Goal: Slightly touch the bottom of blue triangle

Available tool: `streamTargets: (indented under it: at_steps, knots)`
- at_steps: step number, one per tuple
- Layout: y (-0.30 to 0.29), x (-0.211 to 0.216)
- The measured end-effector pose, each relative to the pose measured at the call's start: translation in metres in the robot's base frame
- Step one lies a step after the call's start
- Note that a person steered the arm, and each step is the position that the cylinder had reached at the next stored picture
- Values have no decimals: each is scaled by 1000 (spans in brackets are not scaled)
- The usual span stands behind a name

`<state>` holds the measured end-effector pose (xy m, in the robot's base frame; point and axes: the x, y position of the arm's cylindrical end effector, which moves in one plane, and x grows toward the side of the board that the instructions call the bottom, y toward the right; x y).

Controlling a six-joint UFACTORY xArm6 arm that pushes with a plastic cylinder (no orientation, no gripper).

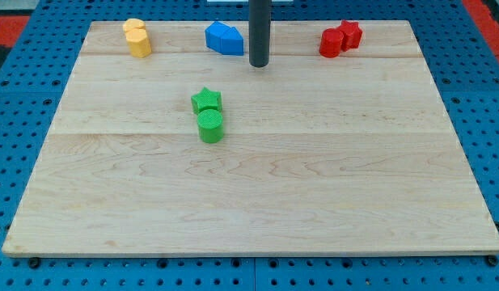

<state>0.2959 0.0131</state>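
Observation:
The blue block group (225, 38) lies near the view's top, left of centre; it looks like a triangle-like block joined with another blue block, and I cannot separate the two shapes. My tip (259, 64) stands on the board just right of the blue blocks and slightly lower in the view, close beside them; I cannot tell whether it touches them. The dark rod rises out of the view's top.
Two yellow blocks (137, 37) sit at the top left. A red cylinder (331, 43) and a red star (350, 33) sit at the top right. A green star (206, 100) touches a green cylinder (210, 126) left of centre. The wooden board (257, 202) lies on a blue perforated surface.

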Motion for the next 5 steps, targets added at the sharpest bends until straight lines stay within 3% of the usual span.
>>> streamTargets:
  at_steps: [5]
  knots:
    - [8,0]
